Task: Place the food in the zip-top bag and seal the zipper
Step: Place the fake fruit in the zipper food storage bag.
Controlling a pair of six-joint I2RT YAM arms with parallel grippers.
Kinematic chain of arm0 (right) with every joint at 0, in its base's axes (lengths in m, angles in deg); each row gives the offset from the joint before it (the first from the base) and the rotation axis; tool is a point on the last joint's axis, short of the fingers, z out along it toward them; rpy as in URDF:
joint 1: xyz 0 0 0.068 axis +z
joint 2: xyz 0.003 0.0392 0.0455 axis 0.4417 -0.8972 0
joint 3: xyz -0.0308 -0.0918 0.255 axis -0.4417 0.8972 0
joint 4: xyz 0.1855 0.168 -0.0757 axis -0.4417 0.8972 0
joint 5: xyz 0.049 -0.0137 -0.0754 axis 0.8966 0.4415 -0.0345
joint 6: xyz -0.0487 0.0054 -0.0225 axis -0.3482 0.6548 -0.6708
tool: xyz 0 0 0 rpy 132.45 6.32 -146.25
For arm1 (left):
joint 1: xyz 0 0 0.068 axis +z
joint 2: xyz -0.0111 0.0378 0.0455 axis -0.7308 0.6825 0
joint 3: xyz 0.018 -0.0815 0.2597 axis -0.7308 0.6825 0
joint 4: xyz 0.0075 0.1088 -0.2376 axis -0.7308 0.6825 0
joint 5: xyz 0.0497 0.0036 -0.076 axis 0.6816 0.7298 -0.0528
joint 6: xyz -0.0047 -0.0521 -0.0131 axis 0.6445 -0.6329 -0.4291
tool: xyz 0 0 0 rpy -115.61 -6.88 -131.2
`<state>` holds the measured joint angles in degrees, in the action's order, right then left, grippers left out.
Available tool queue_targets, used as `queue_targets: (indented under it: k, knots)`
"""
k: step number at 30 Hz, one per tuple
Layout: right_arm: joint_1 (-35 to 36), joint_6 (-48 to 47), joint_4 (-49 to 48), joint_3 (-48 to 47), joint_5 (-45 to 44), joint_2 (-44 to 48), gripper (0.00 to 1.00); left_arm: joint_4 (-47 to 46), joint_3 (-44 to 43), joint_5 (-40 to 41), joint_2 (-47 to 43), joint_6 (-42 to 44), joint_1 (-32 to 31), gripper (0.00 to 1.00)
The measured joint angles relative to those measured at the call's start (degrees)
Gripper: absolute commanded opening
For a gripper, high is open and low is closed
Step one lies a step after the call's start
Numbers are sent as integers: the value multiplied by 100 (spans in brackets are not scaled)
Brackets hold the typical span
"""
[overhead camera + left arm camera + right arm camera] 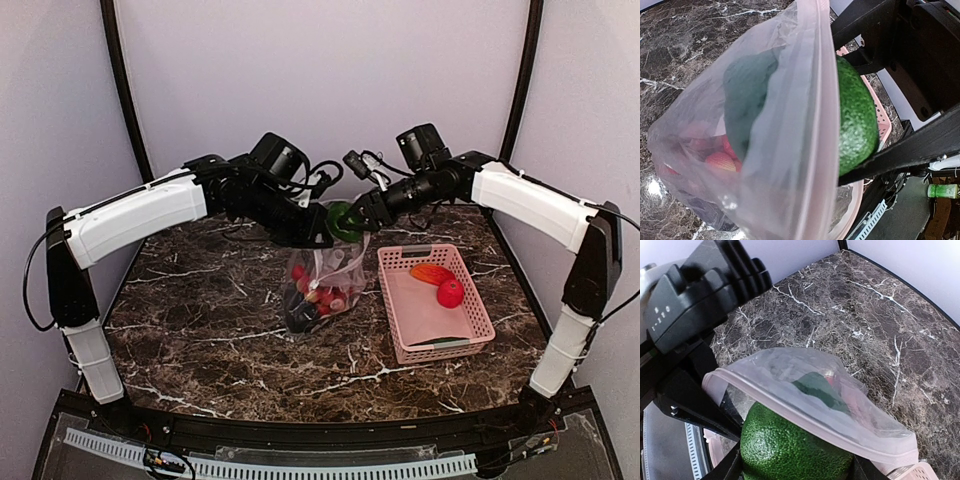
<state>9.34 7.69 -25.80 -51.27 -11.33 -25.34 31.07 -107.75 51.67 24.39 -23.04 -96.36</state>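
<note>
Pale walls; dk marble table

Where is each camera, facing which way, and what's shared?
Top external: above, behind the robot, looking forward and down; left arm, right arm, bag, basket.
Left wrist: beside the bag's mouth, facing the green fruit in the right gripper.
Right wrist: above the fruit between its own fingers, facing table and left gripper.
Shared: bag, fruit.

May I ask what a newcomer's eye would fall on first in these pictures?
The bumpy green toy avocado, gripped by the right end effector at the mouth of the zip-top bag, mid-table. The left end effector holds that bag up, red pieces inside. To its right sits a pink basket.
</note>
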Motion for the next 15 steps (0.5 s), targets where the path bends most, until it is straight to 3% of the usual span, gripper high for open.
queue_targets:
  k: [10,15]
  knots:
    - [151,-68,90,-138,-328,2,79,-173,116,2,-28,-37,0,1]
    - [188,-173,136,-181,-468,103,82,-179,157,87,-61,-33,0,1]
